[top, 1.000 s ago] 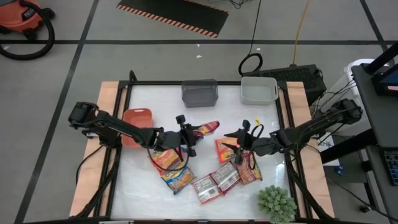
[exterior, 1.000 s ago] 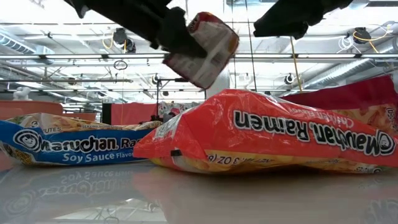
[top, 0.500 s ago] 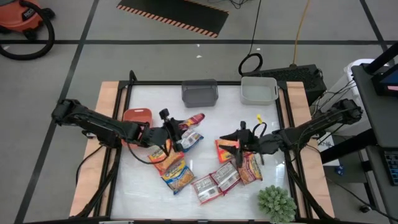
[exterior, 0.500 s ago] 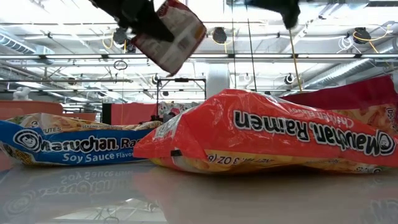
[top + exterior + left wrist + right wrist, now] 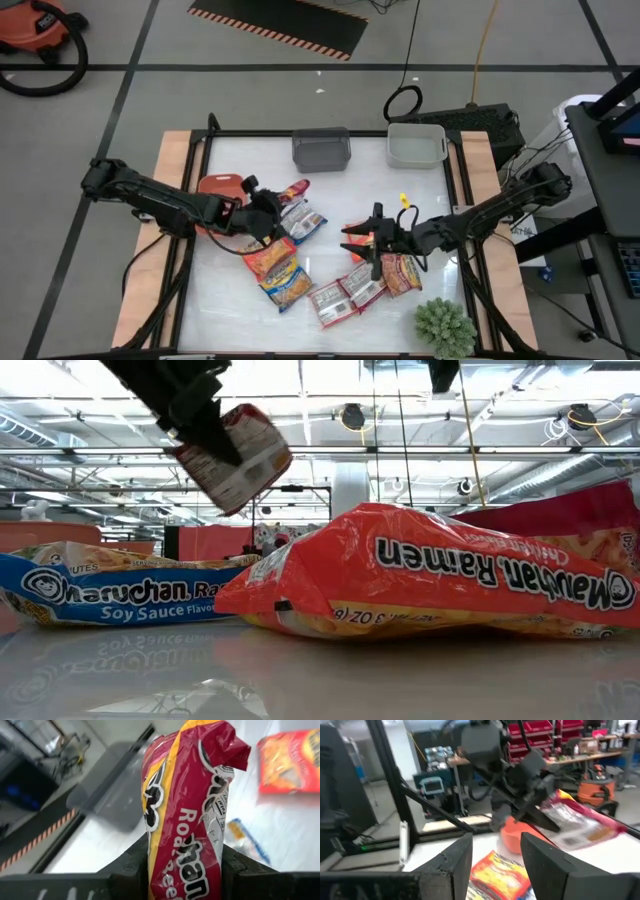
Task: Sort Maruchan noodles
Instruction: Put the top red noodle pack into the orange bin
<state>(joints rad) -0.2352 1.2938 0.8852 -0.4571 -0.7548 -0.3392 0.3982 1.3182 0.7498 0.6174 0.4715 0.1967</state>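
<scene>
My left gripper (image 5: 272, 205) is shut on a red-trimmed Maruchan packet (image 5: 292, 189), held in the air between the red bin (image 5: 220, 188) and the loose packets. In the low view this packet (image 5: 235, 455) hangs high above the table. My right gripper (image 5: 366, 240) is open and hovers over an orange packet (image 5: 357, 238); its wrist view shows nothing between the fingers (image 5: 456, 860). Several more packets lie flat on the white table top: an orange one (image 5: 267, 258), a blue one (image 5: 285, 285), a silvery pair (image 5: 345, 293) and one more (image 5: 400, 271). My left gripper pinches the red packet's near end (image 5: 182, 865) between its two fingers (image 5: 131, 866), which squeeze it narrow. The fingers come slanting down from the table's left. The packet is lifted clear, and its crumpled free end (image 5: 220, 745) sticks out beyond the fingertips, tilted.
A grey bin (image 5: 322, 150) and a white bin (image 5: 416, 145) stand at the table's far edge. A blue-and-silver packet (image 5: 302, 222) lies just beside the left gripper. A green plant (image 5: 444, 325) sits at the near right corner. A black frame (image 5: 200, 250) borders the table.
My left gripper has carried the red packet toward the table's left, toward the red bin, keeping it lifted clear and shut in the fingers. My right gripper has shifted a little toward the table's left and near edge, over the orange packet.
</scene>
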